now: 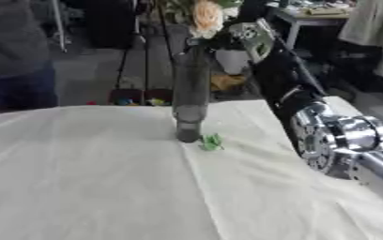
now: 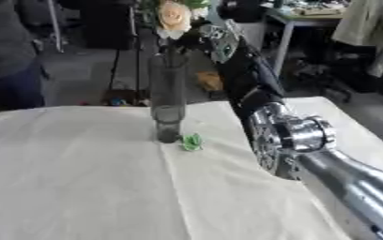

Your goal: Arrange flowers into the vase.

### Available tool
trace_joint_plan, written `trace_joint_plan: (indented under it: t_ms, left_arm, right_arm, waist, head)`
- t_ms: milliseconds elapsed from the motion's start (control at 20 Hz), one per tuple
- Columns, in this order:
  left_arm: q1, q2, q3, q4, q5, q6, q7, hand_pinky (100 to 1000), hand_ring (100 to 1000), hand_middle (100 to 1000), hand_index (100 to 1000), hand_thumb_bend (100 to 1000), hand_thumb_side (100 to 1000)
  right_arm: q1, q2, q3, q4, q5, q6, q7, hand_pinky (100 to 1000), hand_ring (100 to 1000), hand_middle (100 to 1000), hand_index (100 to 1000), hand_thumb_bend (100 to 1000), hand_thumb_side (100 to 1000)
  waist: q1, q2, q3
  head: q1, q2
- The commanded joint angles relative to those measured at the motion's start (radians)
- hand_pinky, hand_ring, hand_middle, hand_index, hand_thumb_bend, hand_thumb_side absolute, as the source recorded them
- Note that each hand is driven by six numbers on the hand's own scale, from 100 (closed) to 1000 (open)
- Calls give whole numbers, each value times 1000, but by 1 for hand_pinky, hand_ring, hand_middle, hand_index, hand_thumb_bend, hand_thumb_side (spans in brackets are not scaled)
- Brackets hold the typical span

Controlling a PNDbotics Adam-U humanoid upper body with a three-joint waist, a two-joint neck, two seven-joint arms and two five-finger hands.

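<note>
A tall clear glass vase (image 1: 191, 98) stands upright on the white cloth near the table's far edge. A pale peach flower (image 1: 204, 16) sits above the vase's mouth, its stem going down into the glass. My right arm reaches in from the lower right, and my right hand (image 1: 246, 36) is at the vase's rim, right of the bloom, fingers curled at the flower's stem. A small green leaf scrap (image 1: 212, 142) lies on the cloth just right of the vase's foot. My left hand shows in neither view.
The white cloth (image 1: 88, 178) covers the whole table, with wide room left of and in front of the vase. A person in dark clothes (image 1: 14, 51) stands beyond the far left edge. A grey table (image 2: 310, 21) and clutter stand on the floor behind.
</note>
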Motion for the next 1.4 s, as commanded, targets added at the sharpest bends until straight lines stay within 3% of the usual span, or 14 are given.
trace_joint_plan:
  t_ms: [50, 450, 950, 1150, 1400]
  left_arm:
    - [-13, 16, 5, -10, -1, -2, 0, 588, 683, 743, 822, 775, 844]
    - [-16, 18, 6, -11, 0, -2, 1, 587, 684, 742, 822, 773, 847]
    - [-14, 18, 6, -10, 0, -3, 2, 586, 685, 741, 822, 774, 848]
    - [-14, 18, 6, -10, 0, -3, 2, 586, 685, 740, 822, 774, 848]
    - [-11, 18, 7, -9, -1, -3, 3, 586, 685, 740, 822, 775, 849]
  right_arm:
    - [-11, -8, -2, -14, -2, -40, 48, 1000, 1000, 1000, 914, 100, 1000]
    - [-9, -3, -21, -57, 33, -48, 48, 1000, 1000, 1000, 988, 100, 1000]
    - [-12, 5, -43, -99, 49, -50, 48, 1000, 1000, 1000, 1000, 103, 1000]
    - [-16, 9, -42, -115, 52, -59, 48, 1000, 1000, 1000, 1000, 224, 1000]
    - [-15, 8, -47, -130, 76, -63, 48, 1000, 1000, 1000, 1000, 280, 986]
  waist:
    - [7, -2, 4]
    - [10, 12, 5]
    - [11, 15, 5]
    - [10, 14, 5]
    - [9, 14, 5]
  head:
    - [1, -10]
    - [1, -11]
    - [2, -12]
    - [2, -11]
    - [4, -13]
